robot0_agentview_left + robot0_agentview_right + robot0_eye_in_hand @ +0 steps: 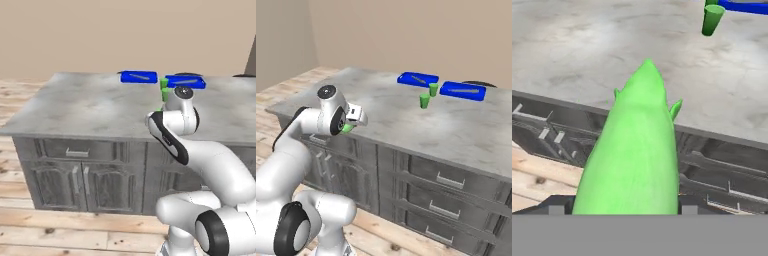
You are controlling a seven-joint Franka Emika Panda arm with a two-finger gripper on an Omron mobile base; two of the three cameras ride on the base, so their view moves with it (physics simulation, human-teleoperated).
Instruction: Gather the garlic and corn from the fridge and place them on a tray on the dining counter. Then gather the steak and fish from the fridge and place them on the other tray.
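Centrally in the hand view, the corn (634, 160) is gripped between the jaws of the gripper (353, 120), which are held fairly wide around it, its tip pointing to 12 o'clock over the edge of the dining counter (587, 45). Far across the counter, two blue trays (417, 79) (462, 90) are seen, with two green cups (425, 101) just before them.

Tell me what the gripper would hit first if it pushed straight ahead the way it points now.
Probably the dining counter: the gripper, shut on the corn, points slightly down across the near edge. The corn's tip would likely touch bare stone short of the green cup, though depth is unclear.
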